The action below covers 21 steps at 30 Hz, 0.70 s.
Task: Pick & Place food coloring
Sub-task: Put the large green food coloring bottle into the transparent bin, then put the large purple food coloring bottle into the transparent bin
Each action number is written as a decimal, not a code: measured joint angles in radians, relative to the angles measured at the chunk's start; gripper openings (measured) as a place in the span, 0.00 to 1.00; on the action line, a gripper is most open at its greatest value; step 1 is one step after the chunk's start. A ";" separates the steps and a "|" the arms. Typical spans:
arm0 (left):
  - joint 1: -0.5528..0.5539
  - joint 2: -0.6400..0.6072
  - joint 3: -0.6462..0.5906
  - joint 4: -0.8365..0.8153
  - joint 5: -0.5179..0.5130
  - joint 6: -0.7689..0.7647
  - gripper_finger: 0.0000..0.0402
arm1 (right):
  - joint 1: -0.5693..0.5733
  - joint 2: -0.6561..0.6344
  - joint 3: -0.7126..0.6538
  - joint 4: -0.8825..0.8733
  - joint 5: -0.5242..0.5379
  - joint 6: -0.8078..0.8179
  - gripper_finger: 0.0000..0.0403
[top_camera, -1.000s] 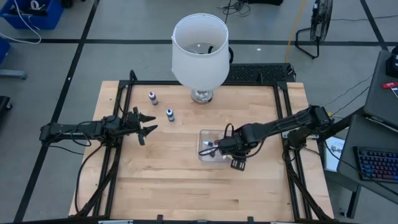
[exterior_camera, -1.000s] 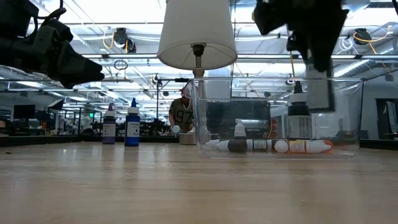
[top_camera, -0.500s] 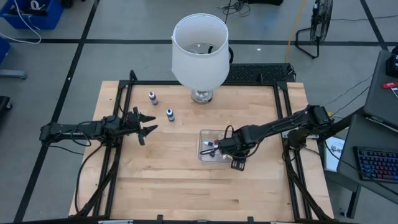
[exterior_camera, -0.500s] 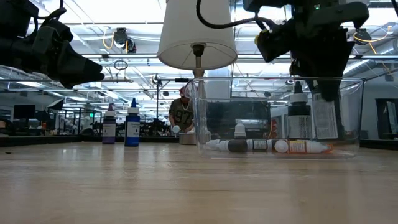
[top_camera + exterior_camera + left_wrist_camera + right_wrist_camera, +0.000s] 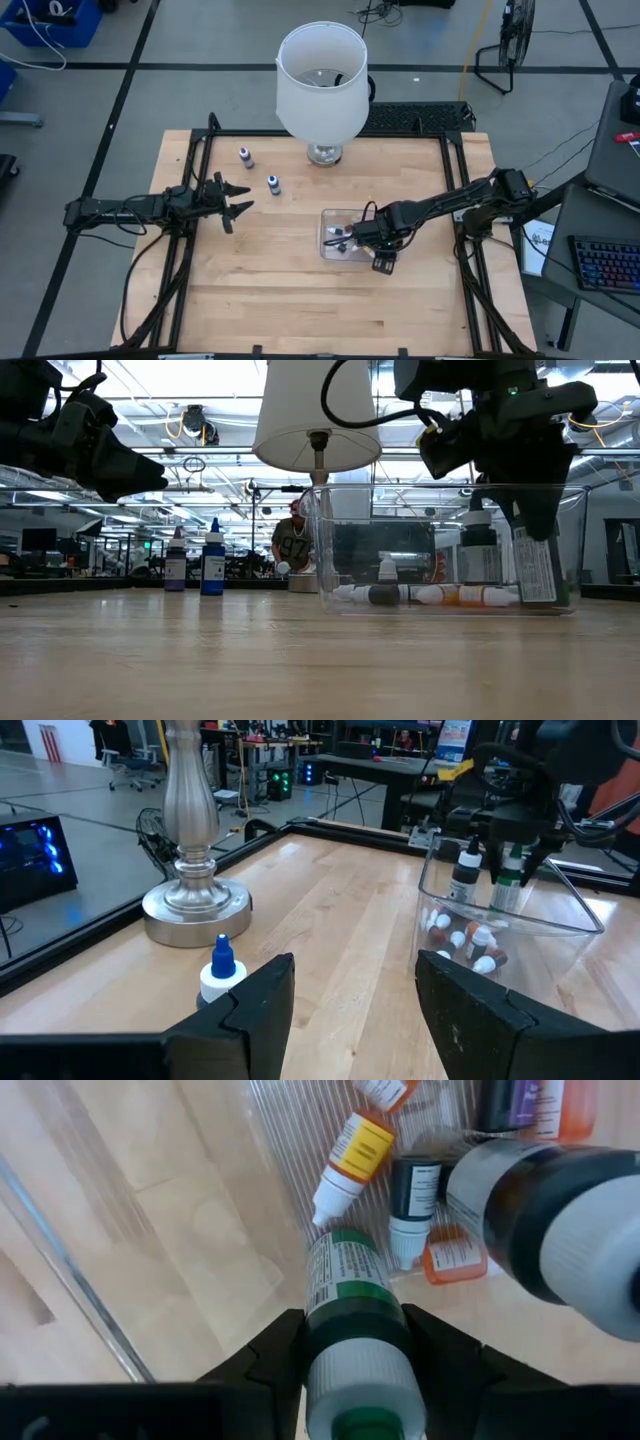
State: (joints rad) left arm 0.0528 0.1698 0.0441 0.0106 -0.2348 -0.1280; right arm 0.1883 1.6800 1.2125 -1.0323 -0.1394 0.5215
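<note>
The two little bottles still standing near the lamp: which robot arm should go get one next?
Probably the left. Its end effector is open and empty, close to the blue-capped bottle and the purple bottle. The right end effector is busy, shut on a green bottle over the clear tub.

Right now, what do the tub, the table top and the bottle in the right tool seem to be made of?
Tub: clear, glossy plastic, probably; bottles show through its walls.
Table top: pale wood, matt, with visible plank joints.
Bottle held by the right tool: likely plastic, with a printed green label and white cap.
</note>
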 joint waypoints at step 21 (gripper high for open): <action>0.000 0.000 0.000 0.000 0.000 0.000 0.53 | 0.001 -0.089 0.022 0.015 -0.019 0.200 0.71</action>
State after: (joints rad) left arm 0.0528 0.1696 0.0441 0.0105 -0.2348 -0.1280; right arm 0.1890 1.5906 1.2348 -1.0170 -0.1579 0.7219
